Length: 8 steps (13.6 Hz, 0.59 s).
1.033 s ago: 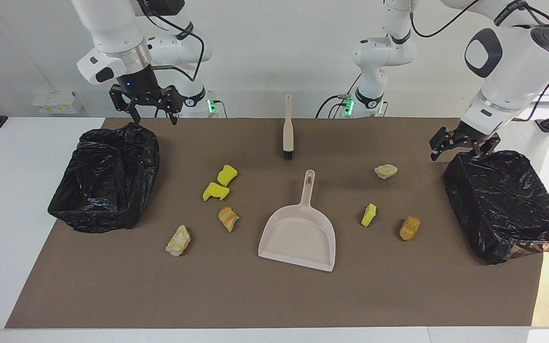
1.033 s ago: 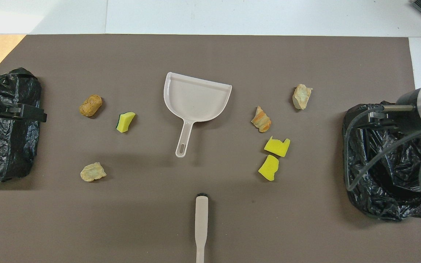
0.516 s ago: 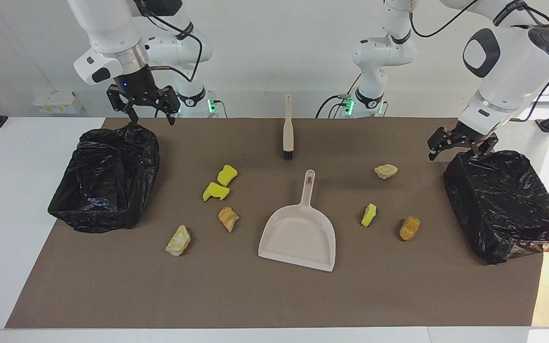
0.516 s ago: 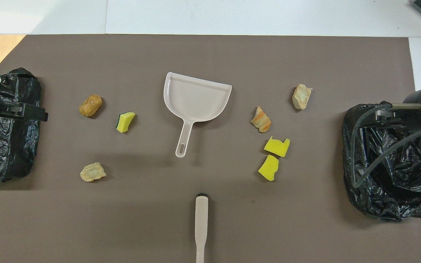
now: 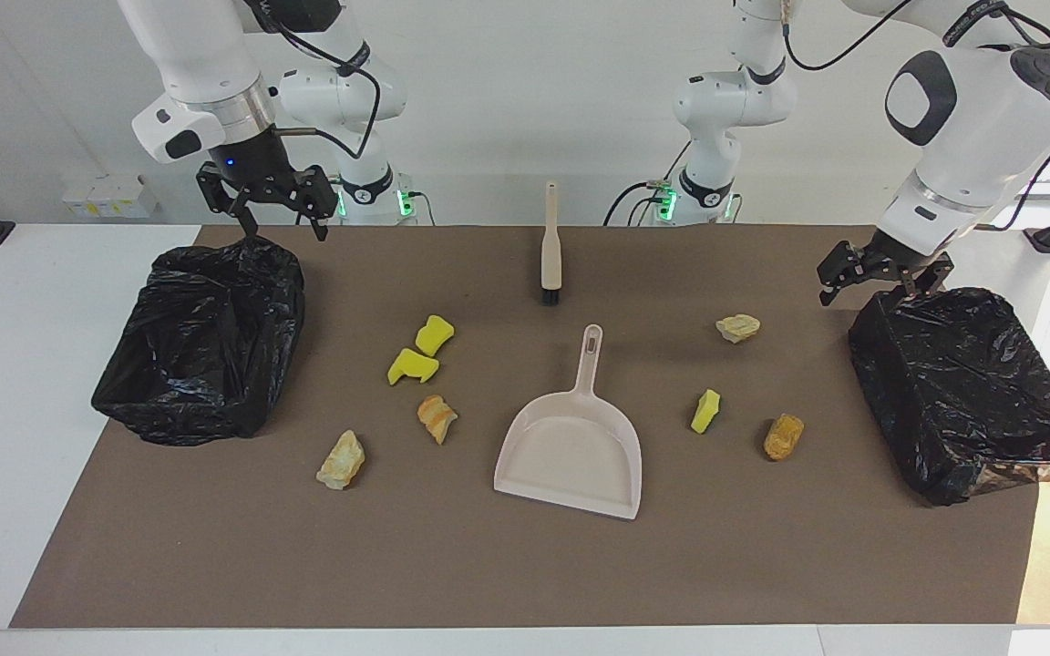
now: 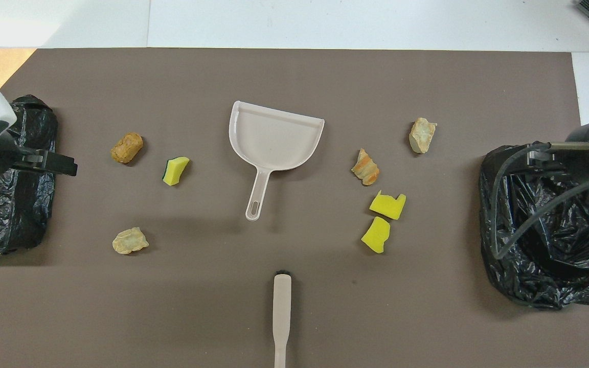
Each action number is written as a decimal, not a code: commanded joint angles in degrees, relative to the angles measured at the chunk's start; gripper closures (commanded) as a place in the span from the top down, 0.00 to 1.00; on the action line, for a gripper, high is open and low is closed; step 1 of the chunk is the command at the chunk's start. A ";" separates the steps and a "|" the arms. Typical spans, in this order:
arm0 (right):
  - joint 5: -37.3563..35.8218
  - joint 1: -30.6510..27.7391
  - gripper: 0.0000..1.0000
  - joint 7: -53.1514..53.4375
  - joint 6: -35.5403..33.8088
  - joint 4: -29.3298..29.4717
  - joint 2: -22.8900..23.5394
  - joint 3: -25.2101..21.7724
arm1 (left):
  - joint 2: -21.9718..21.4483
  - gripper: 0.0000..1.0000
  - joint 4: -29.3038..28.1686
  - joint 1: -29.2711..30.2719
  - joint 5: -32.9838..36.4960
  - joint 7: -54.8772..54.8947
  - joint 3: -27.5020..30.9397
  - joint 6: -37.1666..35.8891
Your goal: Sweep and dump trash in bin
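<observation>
Trash lies scattered on the brown mat: yellow sponge pieces (image 5: 434, 334) (image 5: 705, 410) and tan chunks (image 5: 437, 418) (image 5: 783, 436). Among them sits the pale dustpan (image 5: 571, 451) (image 6: 274, 138), its handle toward the robots. A brush (image 5: 550, 246) (image 6: 281, 306) lies nearer to the robots. One black-lined bin (image 5: 201, 337) stands at the right arm's end, another bin (image 5: 962, 392) at the left arm's end. My right gripper (image 5: 277, 223) (image 6: 532, 156) hangs open over its bin's rim. My left gripper (image 5: 876, 290) (image 6: 57, 162) is open and empty over the other bin's rim.
The brown mat (image 5: 525, 565) covers most of the white table (image 5: 15, 364). Both arm bases (image 5: 707, 191) stand at the robots' edge, close to the brush handle.
The right gripper has drifted a little along its bin's rim. The left gripper has edged slightly toward the middle of the mat. Nothing on the mat moved.
</observation>
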 commanded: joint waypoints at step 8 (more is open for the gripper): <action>0.53 0.30 1.00 6.10 4.43 0.23 1.37 1.43 | -16.89 1.00 -28.44 -11.82 0.91 -7.16 0.32 13.19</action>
